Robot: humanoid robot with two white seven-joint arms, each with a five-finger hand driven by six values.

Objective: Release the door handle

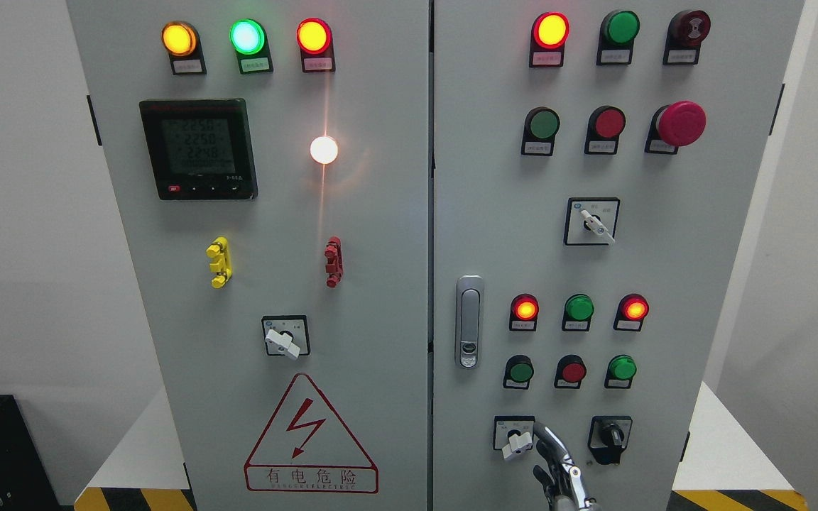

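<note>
The silver door handle lies flat in its recess on the left edge of the right cabinet door, and both doors look closed. My right hand rises from the bottom edge, well below and to the right of the handle, with no contact. Its metal fingers are loosely spread and hold nothing. One fingertip points up beside the white selector knob. My left hand is out of view.
The right door carries lit indicator lamps, push buttons, a red mushroom stop button, and a black rotary switch. The left door has a digital meter and a lightning warning sign. Yellow-black floor tape borders the cabinet base.
</note>
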